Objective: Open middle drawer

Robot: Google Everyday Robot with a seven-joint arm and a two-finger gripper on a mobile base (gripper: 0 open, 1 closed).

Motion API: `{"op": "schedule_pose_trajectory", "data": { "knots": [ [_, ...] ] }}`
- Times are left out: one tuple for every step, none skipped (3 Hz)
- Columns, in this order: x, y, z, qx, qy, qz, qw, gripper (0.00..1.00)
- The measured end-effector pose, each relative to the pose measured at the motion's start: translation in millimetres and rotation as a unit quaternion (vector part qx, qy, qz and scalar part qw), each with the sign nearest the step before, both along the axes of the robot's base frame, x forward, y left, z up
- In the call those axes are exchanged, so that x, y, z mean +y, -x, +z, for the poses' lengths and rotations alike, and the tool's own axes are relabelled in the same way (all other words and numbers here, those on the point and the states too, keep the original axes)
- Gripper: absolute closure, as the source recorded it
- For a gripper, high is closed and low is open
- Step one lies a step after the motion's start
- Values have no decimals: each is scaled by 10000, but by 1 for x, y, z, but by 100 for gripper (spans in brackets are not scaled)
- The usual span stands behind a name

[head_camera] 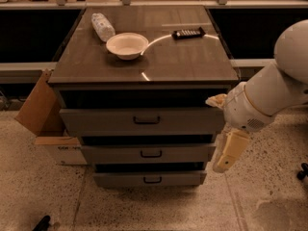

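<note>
The white arm (274,90) is entering from the right and is being cut off by the frame edge, so its base is not showing. The pincer (228,154) is hanging as two beige, blunt, plastic-looking fingers below the rounded white wrist, just beside the right end of the middle drawer (120,154). It is standing wide apart, and it is possibly overlapping the drawer's corner rather than touching it. Nothing is showing in its grasp. The middle drawer is sitting second of three in the grey metal cabinet, a low wide front carrying a small black bar handle (151,153), with a dark gap running above it. The taller top drawer (96,121) is lying above and the lowest drawer (120,179) beneath, each set back a step further. The dark, glossy worktop (192,66) is carrying a shallow white bowl (127,44), a crinkled clear bottle (102,26) lying on its side just beside the bowl, and a flat black snack bar (188,32) well apart toward the back. A cardboard box (41,109) is leaning at the cabinet's left side, partly hidden behind it. The floor (159,211) is showing as speckled stone.
</note>
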State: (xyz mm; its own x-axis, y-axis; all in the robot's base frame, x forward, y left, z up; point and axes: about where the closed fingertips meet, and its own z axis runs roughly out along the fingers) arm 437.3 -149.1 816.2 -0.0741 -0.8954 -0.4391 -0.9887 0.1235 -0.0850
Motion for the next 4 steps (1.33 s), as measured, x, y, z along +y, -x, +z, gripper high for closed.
{"op": "schedule_pose_trajectory", "data": {
  "knots": [
    [1,-9,-44,-21,242,73,9997,0],
    [3,-24,-105,-83,374,173,9991,0],
    [14,-38,-164,20,323,299,9990,0],
    [28,-43,-229,367,121,390,9985,0]
  ]
}}
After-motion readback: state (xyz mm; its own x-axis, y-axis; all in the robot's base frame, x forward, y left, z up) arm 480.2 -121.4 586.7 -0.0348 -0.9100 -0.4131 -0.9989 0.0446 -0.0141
